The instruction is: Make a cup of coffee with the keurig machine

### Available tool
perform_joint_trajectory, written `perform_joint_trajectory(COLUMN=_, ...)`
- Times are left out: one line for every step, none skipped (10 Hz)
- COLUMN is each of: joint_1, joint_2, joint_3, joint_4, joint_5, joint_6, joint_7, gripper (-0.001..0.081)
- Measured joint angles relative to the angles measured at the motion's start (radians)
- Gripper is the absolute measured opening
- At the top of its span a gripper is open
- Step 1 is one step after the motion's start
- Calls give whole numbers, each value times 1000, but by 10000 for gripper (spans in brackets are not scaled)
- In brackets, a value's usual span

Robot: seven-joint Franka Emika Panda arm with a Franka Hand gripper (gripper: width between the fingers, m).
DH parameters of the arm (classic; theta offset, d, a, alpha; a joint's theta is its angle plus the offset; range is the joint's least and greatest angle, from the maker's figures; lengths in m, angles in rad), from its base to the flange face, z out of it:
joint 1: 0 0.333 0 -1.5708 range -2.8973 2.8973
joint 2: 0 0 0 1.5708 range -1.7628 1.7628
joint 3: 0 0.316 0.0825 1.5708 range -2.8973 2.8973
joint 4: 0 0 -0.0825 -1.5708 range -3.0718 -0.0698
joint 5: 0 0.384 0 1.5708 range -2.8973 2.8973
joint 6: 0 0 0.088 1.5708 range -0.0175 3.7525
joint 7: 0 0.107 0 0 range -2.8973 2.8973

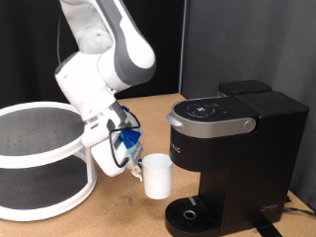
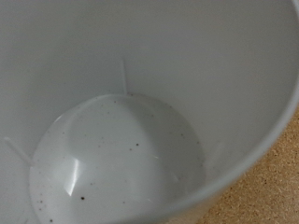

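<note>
The Panda arm's gripper [image 1: 133, 163] hangs at the rim of the cup [image 1: 158, 176], which sits just beside the keurig machine [image 1: 232, 158], short of its round drip base [image 1: 190, 213]; the wrist view is filled by the cup's speckled white interior [image 2: 121, 159], and the fingers are clamped on the rim. A grip this close to one edge could tip or swing the cup, and the machine's overhanging brew head could clip it. A white two-tier rack [image 1: 39, 158] crowds the surface [image 1: 128, 217] at the exterior view's left.
</note>
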Motion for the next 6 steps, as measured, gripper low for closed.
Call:
perform_joint_trajectory(joint_1=34, joint_2=-14, joint_3=-20, joint_4=4, joint_5=0, joint_6=22, joint_7=3, gripper=69)
perform_joint_trajectory(joint_1=66, joint_2=-29, joint_3=-39, joint_4=9, joint_5=0, joint_6=39, joint_7=7, gripper=69)
perform_joint_trajectory(joint_1=91, joint_2=-43, joint_3=-55, joint_4=14, joint_5=0, joint_6=51, joint_7=9, gripper=69)
perform_joint_trajectory(joint_1=114, joint_2=-55, joint_3=-71, joint_4=20, joint_5=0, joint_6=62, joint_7=12, gripper=69)
perform_joint_trajectory(joint_1=136, joint_2=-68, joint_3=-87, joint_4=26, joint_5=0, joint_6=75, joint_7=15, gripper=69)
perform_joint_trajectory(joint_1=159, joint_2=-78, joint_3=-106, joint_4=33, joint_5=0, joint_6=84, joint_7=15, gripper=69)
